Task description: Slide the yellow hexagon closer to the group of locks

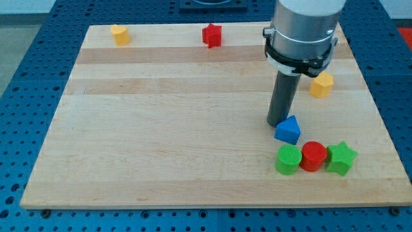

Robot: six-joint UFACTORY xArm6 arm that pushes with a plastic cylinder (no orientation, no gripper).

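Note:
The yellow hexagon (321, 84) lies near the board's right edge, just right of the arm's rod. My tip (279, 124) rests on the board below and to the left of the hexagon, right against the upper left side of a blue triangle (288, 131). Below the triangle, a green cylinder (288, 160), a red cylinder (313, 156) and a green star (340, 158) sit side by side in a row near the view's bottom right. The arm's wide grey body hides the board behind it at the top right.
A red star (212, 35) lies at the board's top edge, centre. Another yellow block (119, 34), its shape unclear, sits at the top left. The wooden board (161, 129) lies on a blue perforated table (26, 96).

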